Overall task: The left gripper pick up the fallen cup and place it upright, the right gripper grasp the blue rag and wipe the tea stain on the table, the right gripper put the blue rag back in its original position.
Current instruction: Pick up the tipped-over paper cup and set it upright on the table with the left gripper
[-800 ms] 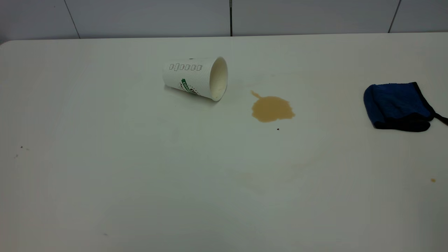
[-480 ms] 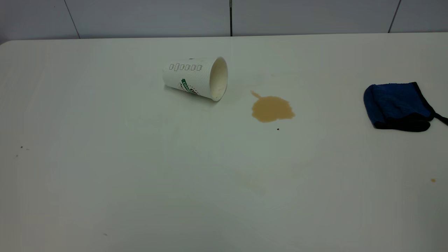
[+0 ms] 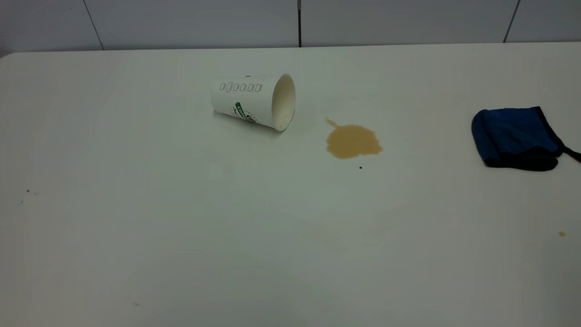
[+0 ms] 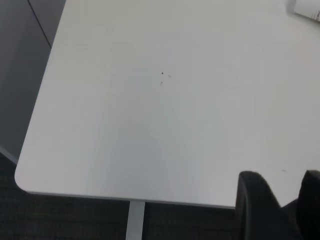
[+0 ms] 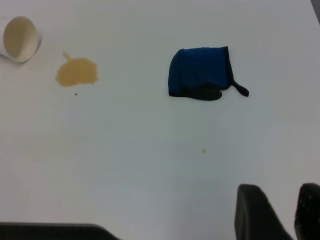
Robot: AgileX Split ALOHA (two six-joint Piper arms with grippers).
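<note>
The white dimpled cup (image 3: 254,102) lies on its side on the table (image 3: 181,236), its mouth turned toward the tea stain (image 3: 353,141) just to its right. Far right, the blue rag (image 3: 515,138) sits folded, its black loop trailing off to the side. Neither gripper shows in the exterior view. In the left wrist view my left gripper (image 4: 281,176) hangs open over the table's near edge, far from the cup (image 4: 307,7). In the right wrist view my right gripper (image 5: 280,192) is open and holds nothing, well short of the rag (image 5: 200,72), the stain (image 5: 76,72) and the cup (image 5: 20,39).
A tiny orange-brown speck (image 3: 562,234) lies on the near right of the table, and a small dark speck (image 3: 360,167) sits just below the stain. The rounded table corner (image 4: 22,177) drops off to dark floor. A grey panelled wall (image 3: 190,22) runs behind the far edge.
</note>
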